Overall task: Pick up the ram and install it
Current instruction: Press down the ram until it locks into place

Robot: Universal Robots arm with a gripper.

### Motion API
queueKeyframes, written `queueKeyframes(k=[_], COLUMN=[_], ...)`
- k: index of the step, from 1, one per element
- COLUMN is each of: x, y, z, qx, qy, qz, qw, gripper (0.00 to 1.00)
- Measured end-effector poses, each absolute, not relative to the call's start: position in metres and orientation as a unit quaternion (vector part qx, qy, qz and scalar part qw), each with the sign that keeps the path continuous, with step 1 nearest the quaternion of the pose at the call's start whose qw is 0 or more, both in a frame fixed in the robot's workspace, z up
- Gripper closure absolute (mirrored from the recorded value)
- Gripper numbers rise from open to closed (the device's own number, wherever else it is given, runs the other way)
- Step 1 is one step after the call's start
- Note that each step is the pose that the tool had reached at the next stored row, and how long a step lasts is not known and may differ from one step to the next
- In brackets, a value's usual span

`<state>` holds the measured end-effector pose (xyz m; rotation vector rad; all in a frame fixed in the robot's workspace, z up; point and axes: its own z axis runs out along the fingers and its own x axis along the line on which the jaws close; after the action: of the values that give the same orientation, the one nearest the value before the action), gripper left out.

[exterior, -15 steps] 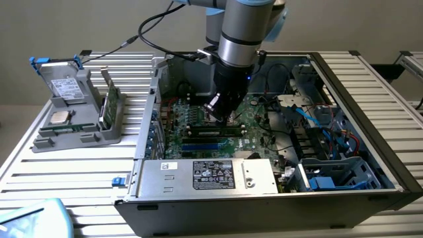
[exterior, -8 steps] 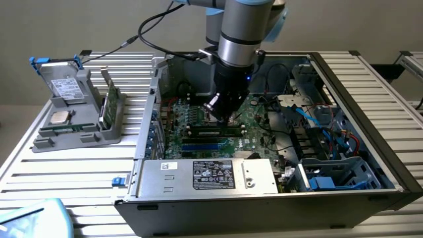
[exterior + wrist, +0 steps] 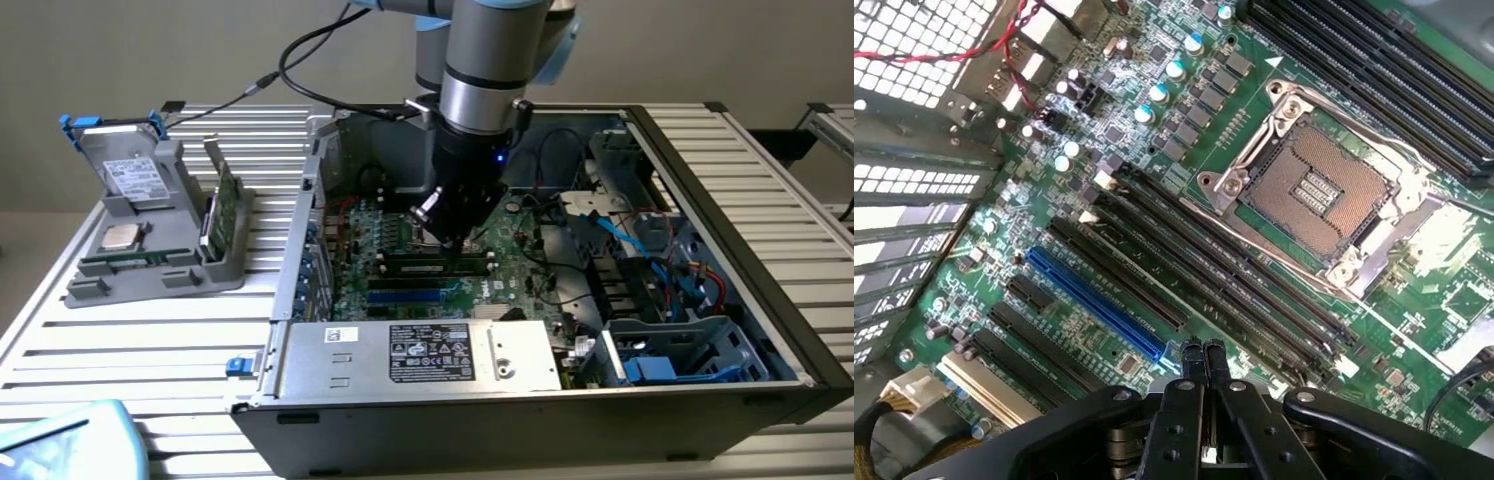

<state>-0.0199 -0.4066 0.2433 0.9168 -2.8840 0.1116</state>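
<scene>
The slatted metal tabletop (image 3: 174, 350) carries an open computer case (image 3: 747, 330) lying on its side, with the green motherboard (image 3: 521, 245) facing up inside it. The arm (image 3: 487, 70) reaches down from above into the middle of the case. At the near wall of the case sits the silver power supply (image 3: 427, 355) with its label upward, and toward the exterior view's right is a tangle of blue and red cables (image 3: 661, 260) beside a blue drive cage (image 3: 667, 360). On the tabletop at the exterior view's left stands a grey parts holder (image 3: 160, 235), well apart from the case, with a drive (image 3: 134, 180) leaning in it, a square silver processor (image 3: 123, 237) lying on it, and a green card with a metal bracket (image 3: 220, 205) standing upright at its side.

On the board, the wrist view shows the open processor socket (image 3: 1319, 190) with its metal frame, rows of black memory slots (image 3: 1254, 300) just beside it, and a blue expansion slot (image 3: 1099, 305) next to those. The ram (image 3: 430, 265) lies seated along the memory slots, a dark narrow stick directly under the arm. The tool (image 3: 1204, 362) hangs just over that row of slots, its two fingertips pressed together with nothing between them
</scene>
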Motion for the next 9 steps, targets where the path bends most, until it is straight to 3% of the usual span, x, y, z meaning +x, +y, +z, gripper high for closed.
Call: queueKeyframes(k=[9], x=[-0.0201], y=[-0.4066], z=[0.2422], qx=[0.245], qy=[-0.967], qz=[0.034], qw=[0.058], gripper=[0.89])
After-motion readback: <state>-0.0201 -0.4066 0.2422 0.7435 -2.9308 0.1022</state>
